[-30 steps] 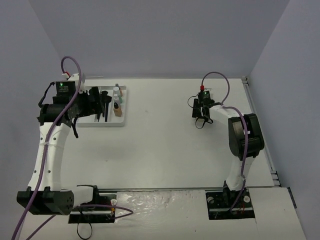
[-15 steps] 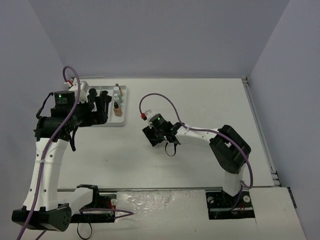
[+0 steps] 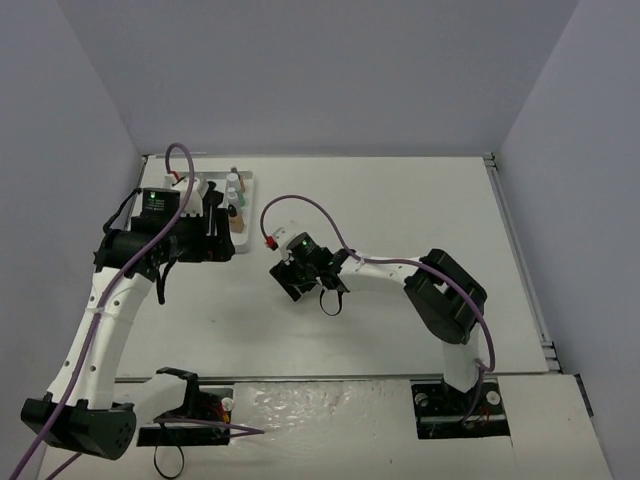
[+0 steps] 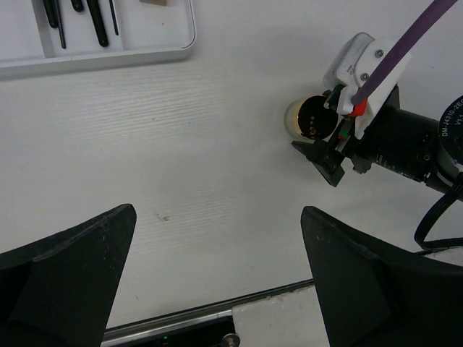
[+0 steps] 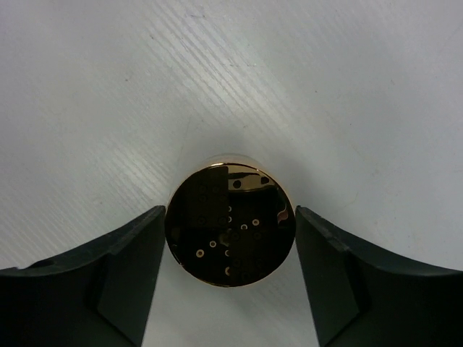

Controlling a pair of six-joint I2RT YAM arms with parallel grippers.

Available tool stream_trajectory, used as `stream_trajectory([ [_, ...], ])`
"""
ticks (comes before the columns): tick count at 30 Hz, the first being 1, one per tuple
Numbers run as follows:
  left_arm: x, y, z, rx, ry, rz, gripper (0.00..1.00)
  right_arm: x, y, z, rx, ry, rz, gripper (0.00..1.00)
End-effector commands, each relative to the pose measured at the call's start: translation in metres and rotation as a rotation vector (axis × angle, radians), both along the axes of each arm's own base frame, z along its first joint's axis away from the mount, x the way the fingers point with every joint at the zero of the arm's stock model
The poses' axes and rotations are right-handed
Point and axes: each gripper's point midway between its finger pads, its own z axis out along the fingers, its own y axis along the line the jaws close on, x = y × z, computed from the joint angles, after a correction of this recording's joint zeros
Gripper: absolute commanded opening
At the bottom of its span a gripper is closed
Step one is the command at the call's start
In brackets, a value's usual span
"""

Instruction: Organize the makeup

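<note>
A round compact (image 5: 230, 225) with a gold rim and dark mirrored lid lies flat on the table. My right gripper (image 5: 230, 213) is open around it, with both fingertips at the rim. The left wrist view shows the same compact (image 4: 312, 121) beside the right wrist (image 4: 391, 137). My left gripper (image 4: 217, 213) is open with nothing in it, above bare table near the white tray (image 4: 108, 56). Black brushes and pencils (image 4: 98, 14) lie in the tray. From above, my left gripper (image 3: 215, 235) covers part of the tray (image 3: 246, 190) and small bottles (image 3: 236, 185) show.
Purple cables loop over both wrists, one near the right gripper (image 3: 290, 278). The table's near edge and a metal rail (image 4: 181, 322) run just below the left gripper. Grey walls close in the table on three sides.
The right arm swung from the table's right side to near its middle. The left arm shifted right and toward the near side, off the tray's left part.
</note>
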Motion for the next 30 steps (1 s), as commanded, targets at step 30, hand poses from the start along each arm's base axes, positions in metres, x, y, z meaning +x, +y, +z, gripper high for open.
stream_trajectory([
  [30, 0.048, -0.174, -0.117, 0.180, 0.154, -0.313, 0.97, -0.023, -0.236, 0.213, 0.342, -0.482, -0.744, 1.00],
])
